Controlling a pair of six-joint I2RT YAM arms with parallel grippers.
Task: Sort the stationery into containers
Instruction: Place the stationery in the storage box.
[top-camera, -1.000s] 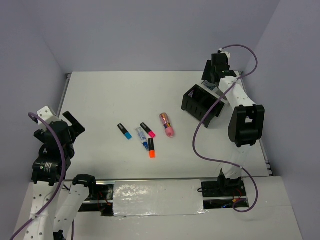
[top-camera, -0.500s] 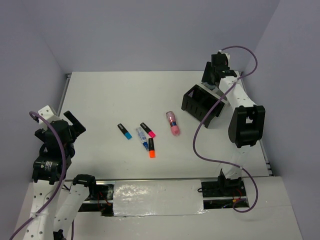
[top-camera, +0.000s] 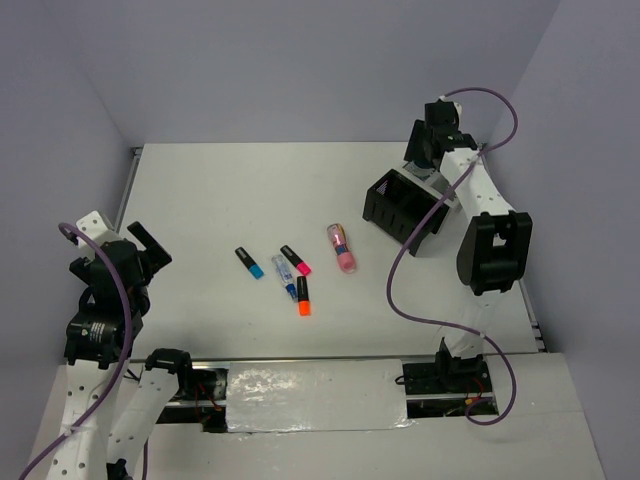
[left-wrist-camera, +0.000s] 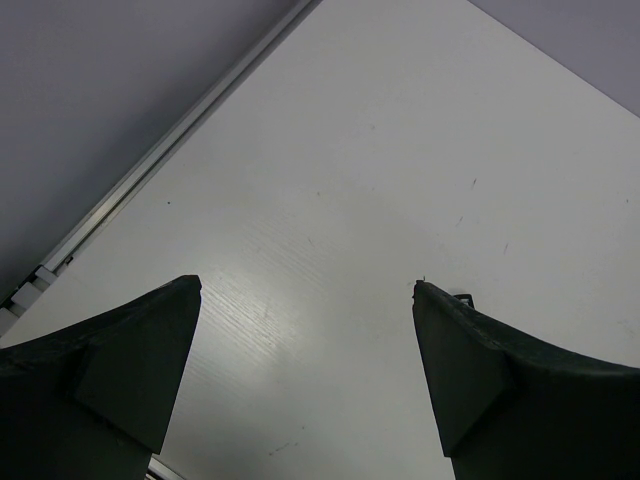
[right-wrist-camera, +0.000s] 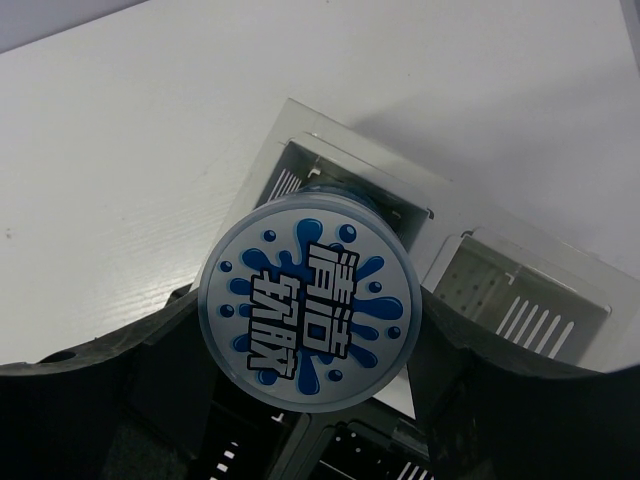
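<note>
My right gripper is shut on a round blue-white patterned roll and holds it over the white mesh box, just behind the black box. In the top view the arm hides most of the white box. On the table's middle lie a blue-capped highlighter, a white-blue marker, a pink-capped highlighter, an orange-capped highlighter and a pink capsule-shaped item. My left gripper is open and empty at the table's left side, over bare surface. A second roll is not in view.
The table's left edge rail runs close to the left gripper. A purple cable hangs from the right arm across the black box. Walls close in the back and both sides.
The pink capsule-shaped item rolled slightly right, then a little back left. My right gripper shifted slightly over the boxes. The left arm barely moved.
</note>
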